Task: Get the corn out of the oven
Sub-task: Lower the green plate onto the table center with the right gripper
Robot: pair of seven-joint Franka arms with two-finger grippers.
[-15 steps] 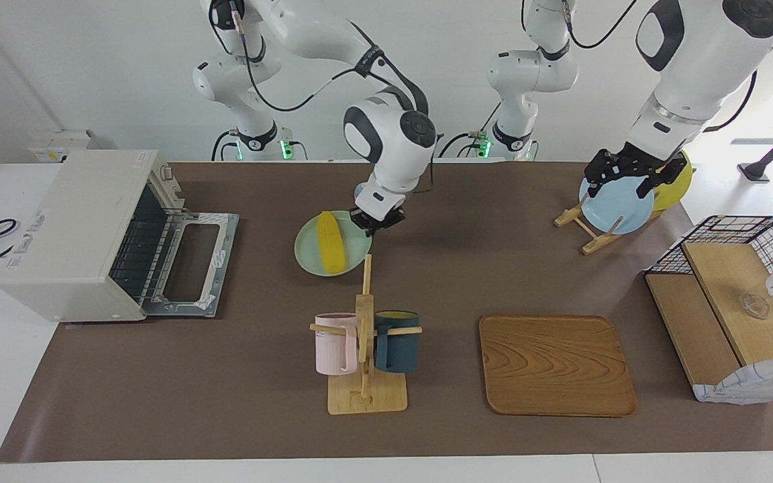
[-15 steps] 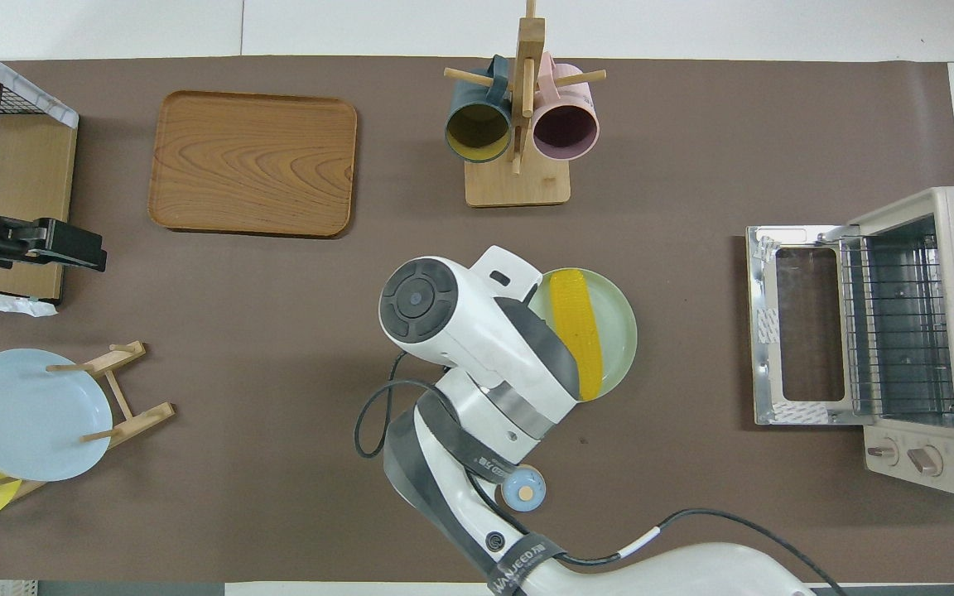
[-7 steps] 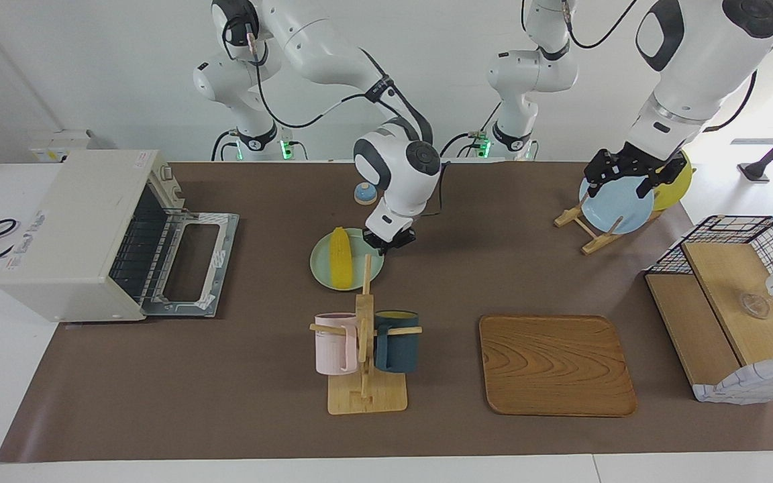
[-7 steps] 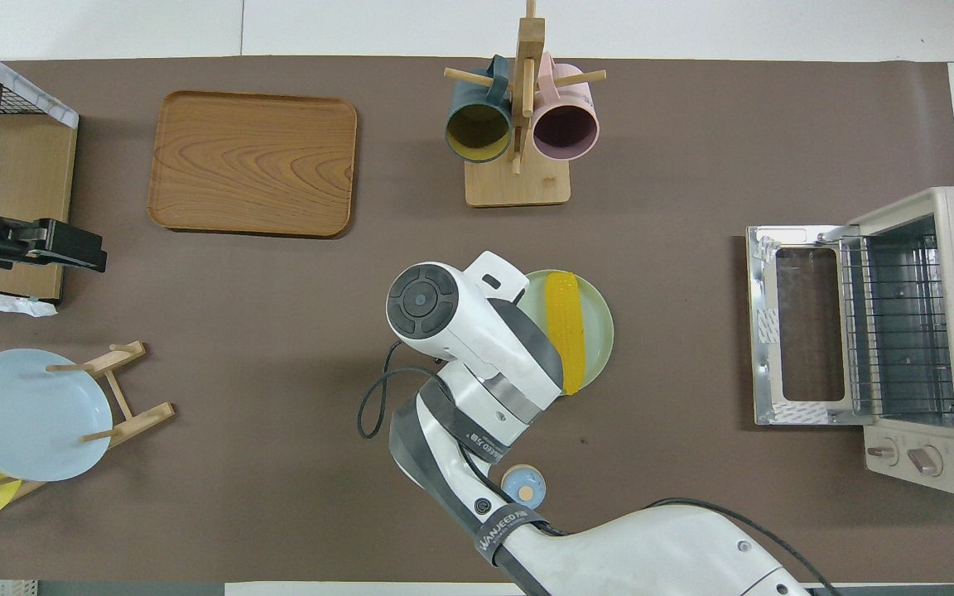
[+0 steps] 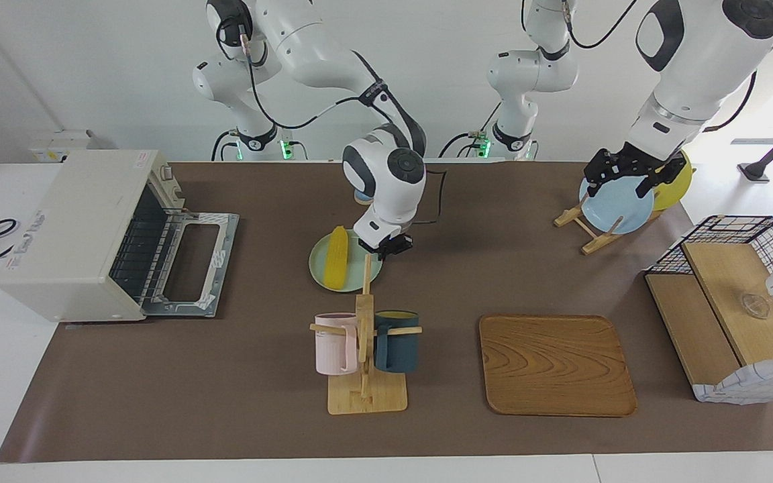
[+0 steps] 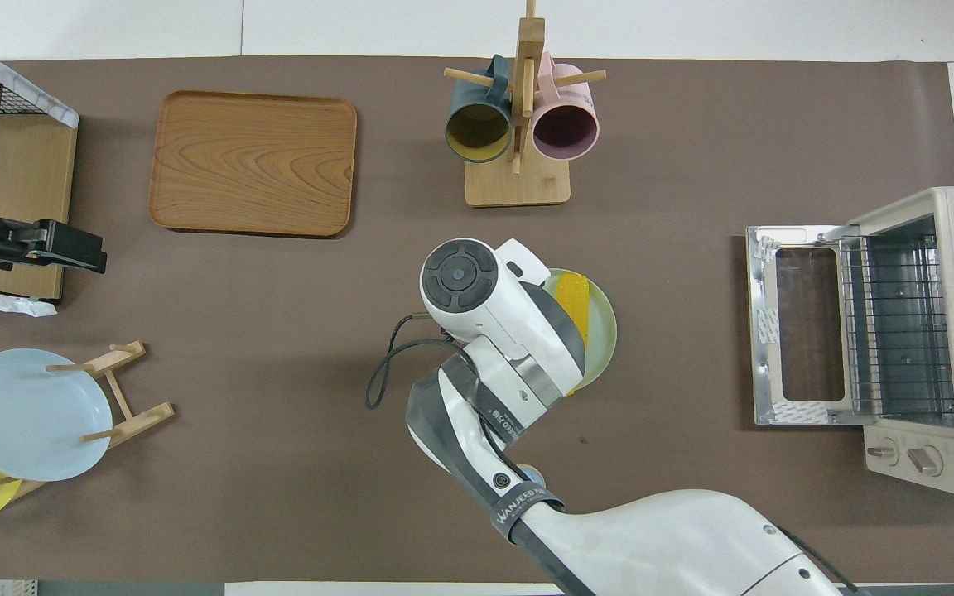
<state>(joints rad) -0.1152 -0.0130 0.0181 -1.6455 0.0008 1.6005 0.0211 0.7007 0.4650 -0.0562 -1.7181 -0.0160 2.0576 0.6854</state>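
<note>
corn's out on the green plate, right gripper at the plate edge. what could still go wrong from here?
1. The right gripper is low at the rim of the green plate; lifting off it could drag or tip the plate and roll the corn off.
2. The mug rack stands close by, so a swing that way may clip its post.
3. The oven door hangs open, in the way of sweeps there.

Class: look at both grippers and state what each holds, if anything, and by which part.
Left gripper holds nothing, waiting open high over the table. Right gripper sits at the green plate rim; a grip cannot be told.
</note>
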